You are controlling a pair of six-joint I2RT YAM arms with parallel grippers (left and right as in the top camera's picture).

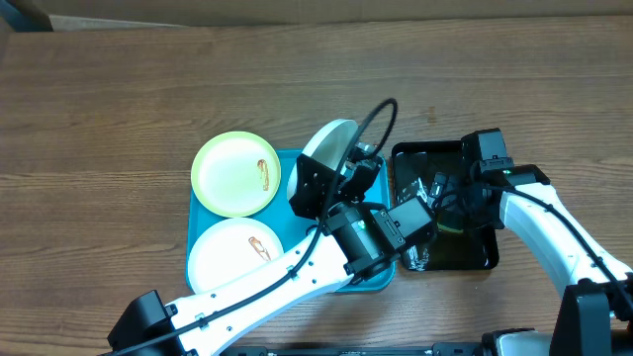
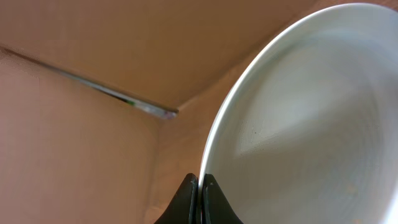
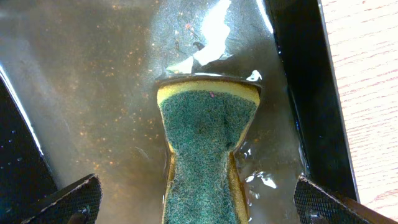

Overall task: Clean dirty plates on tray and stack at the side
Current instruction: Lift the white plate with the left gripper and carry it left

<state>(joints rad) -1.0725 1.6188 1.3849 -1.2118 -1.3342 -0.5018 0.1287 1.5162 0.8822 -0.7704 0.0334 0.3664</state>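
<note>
Fingers (image 2: pixel 185 202) of my left gripper (image 2: pixel 199 186) clench the rim of a white plate (image 2: pixel 298 124), held on edge above the far right corner of the turquoise tray (image 1: pixel 374 285); my right gripper (image 3: pixel 196 186) hangs spread over a sponge (image 3: pixel 205 137) in the wet black tray (image 3: pixel 298 62). Scrubbing pressure could pivot the plate out of that thin pinch. Only the left wrist view shows the pinch; only overhead shows the smeared green plate (image 1: pixel 235 174) and second white plate (image 1: pixel 232 255) on the tray.

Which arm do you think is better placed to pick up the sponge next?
Right. The right fingers are open either side of the sponge in the black tray, while the left fingers are shut on the white plate's rim.
</note>
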